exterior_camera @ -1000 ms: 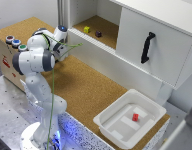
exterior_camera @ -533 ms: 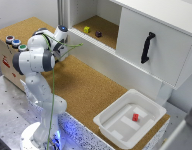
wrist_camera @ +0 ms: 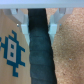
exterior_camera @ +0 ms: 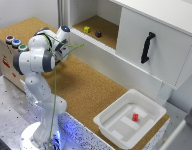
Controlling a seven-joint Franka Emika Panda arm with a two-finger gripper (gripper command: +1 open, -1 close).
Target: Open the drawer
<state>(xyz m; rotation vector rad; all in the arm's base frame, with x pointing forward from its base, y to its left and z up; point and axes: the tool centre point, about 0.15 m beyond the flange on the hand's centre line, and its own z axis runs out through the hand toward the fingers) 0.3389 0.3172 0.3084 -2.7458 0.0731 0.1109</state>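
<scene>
Tub: a white plastic tub (exterior_camera: 130, 120) is sitting nearest the camera, toward the exterior view's right, on the cork-covered counter (exterior_camera: 86, 87); a small red block (exterior_camera: 135, 117) is lying inside it.
Arm: the white arm (exterior_camera: 38, 62) is rising from its base at the near left and is bending over the left part of the counter, with a green cable (exterior_camera: 55, 95) hanging along it.
Gripper: the gripper (wrist_camera: 39, 22) is pointing down; in the wrist view two pale fingers (wrist_camera: 56, 19) are standing apart on either side of a dark strip (wrist_camera: 40, 55), holding it. In the exterior view the gripper is hidden behind the arm's wrist.
Box: a cardboard box (exterior_camera: 7, 62) with a blue figure printed on its face is standing beside the arm at the left, carrying three round caps (exterior_camera: 16, 43) on top.
Drawer: the drawer (exterior_camera: 113, 65), a long, low white panel, is running along the far edge of the counter, under the open shelf and the door; it is looking flush with the cabinet, well apart from the gripper.
Shelf: a yellow cube (exterior_camera: 87, 29) and a dark small object (exterior_camera: 98, 34) are resting in the open compartment above the drawer.
Door: the large white door (exterior_camera: 153, 47) with a black handle (exterior_camera: 147, 47) is standing farther right.
</scene>
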